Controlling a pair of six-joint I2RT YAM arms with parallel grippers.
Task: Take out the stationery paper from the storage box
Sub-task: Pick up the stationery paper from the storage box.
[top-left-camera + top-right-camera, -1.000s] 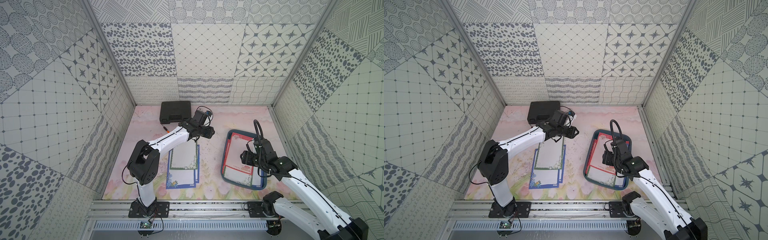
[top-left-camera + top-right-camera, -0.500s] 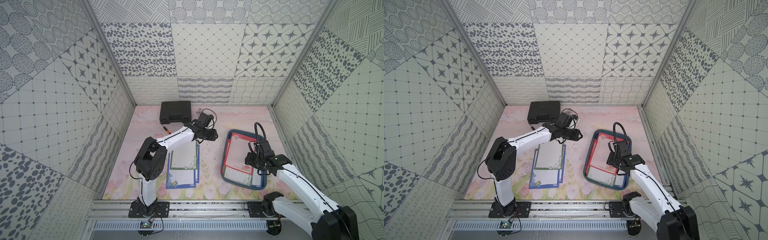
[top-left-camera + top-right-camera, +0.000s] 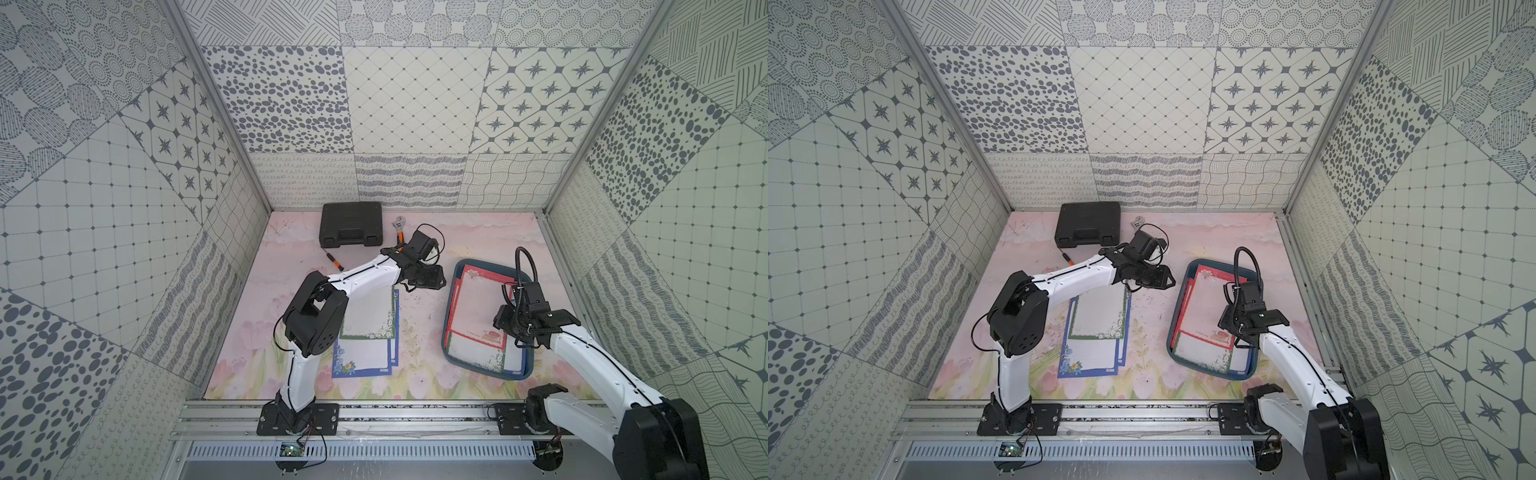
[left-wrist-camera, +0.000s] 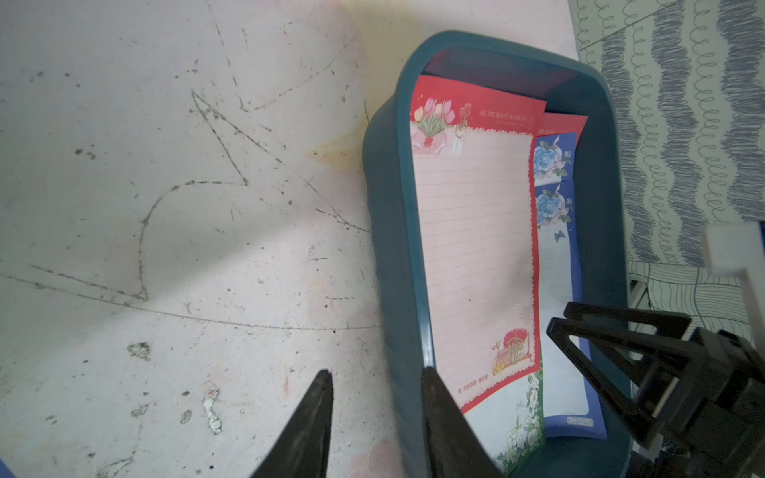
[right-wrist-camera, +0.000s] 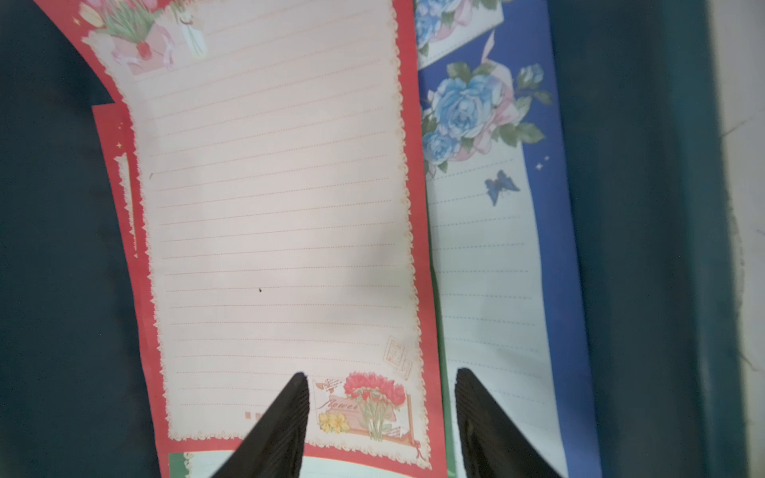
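The storage box is a shallow teal tray on the right of the mat. Stationery paper lies inside it, a red-bordered sheet on top of green- and blue-bordered ones. More sheets lie stacked on the mat under the left arm. My left gripper is open at the box's far left corner, one finger over the rim and one outside the wall. My right gripper is open low inside the box, its jaws astride the red sheet's side edge near a corner.
A black tool case stands at the back, with a wrench and an orange-handled screwdriver beside it. Patterned walls close in three sides, and a metal rail runs along the front.
My left gripper has swung right from over the bare mat to the box's far left corner. My right gripper has narrowed its jaws and shifted slightly toward the near end of the box.
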